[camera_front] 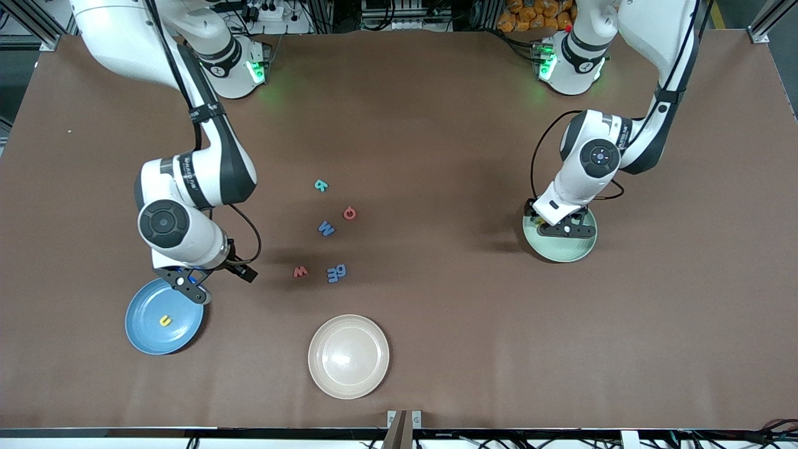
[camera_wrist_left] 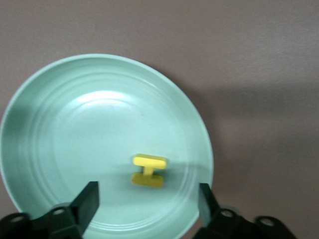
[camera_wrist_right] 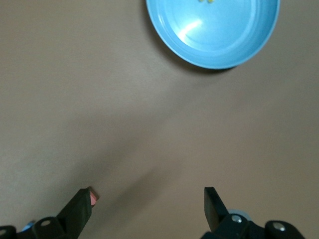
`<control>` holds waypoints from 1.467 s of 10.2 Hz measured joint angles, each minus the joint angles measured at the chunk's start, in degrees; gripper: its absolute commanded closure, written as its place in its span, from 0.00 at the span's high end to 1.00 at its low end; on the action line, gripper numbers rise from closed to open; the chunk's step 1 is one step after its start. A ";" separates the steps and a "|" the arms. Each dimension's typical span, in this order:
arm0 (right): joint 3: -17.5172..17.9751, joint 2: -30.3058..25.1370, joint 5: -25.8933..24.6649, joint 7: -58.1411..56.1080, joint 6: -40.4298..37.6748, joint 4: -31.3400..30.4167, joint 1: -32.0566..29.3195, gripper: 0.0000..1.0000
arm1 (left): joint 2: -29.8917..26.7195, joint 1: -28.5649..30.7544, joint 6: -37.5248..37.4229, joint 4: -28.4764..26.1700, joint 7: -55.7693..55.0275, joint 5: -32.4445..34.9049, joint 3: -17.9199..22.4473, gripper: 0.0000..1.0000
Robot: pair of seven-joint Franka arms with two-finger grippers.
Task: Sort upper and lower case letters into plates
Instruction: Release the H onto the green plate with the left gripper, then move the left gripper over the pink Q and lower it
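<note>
Brown matte worktop (camera_front: pixel 436 112) spans nearly the whole front view, with aluminium framing, cables and power strips along the edge where both arm bases stand. Cream plate (camera_front: pixel 348 355) lies nearest the front camera, mid-worktop, holding no letters. Blue plate (camera_front: pixel 164 316) sits at the right arm's end with a yellow u (camera_front: pixel 164 320) in it. Mint green plate (camera_front: pixel 560 240) sits at the left arm's end; the left wrist view shows a yellow H (camera_wrist_left: pixel 148 170) lying flat in it. Right gripper (camera_front: pixel 189 284) hangs beside the blue plate, fingers (camera_wrist_right: pixel 83 204) spread wide and released, nothing between them. Left gripper (camera_front: pixel 564 226) hangs over the mint green plate, fingers (camera_wrist_left: pixel 88 198) apart and released, the H lying free below them. Loose letters mid-worktop, between the arms: teal R (camera_front: pixel 321 185) farthest from the front camera, then red Q (camera_front: pixel 350 213), blue W (camera_front: pixel 325 228), then red w (camera_front: pixel 300 271) and the blue letter pair (camera_front: pixel 336 272) touching each other.
</note>
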 measured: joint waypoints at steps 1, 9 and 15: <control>-0.03 0.14 0.10 3.88 0.14 -0.09 0.01 1.00 | 0.02 -1.56 0.16 0.20 -4.80 0.00 -0.64 1.00; -1.16 3.89 5.10 13.98 5.19 -0.49 -0.24 1.00 | 14.66 -16.15 0.76 24.73 -47.35 0.82 -8.44 1.00; -0.97 6.35 7.74 21.87 11.64 -0.50 0.61 1.00 | 29.29 -27.96 0.84 47.17 -52.91 18.88 -5.53 1.00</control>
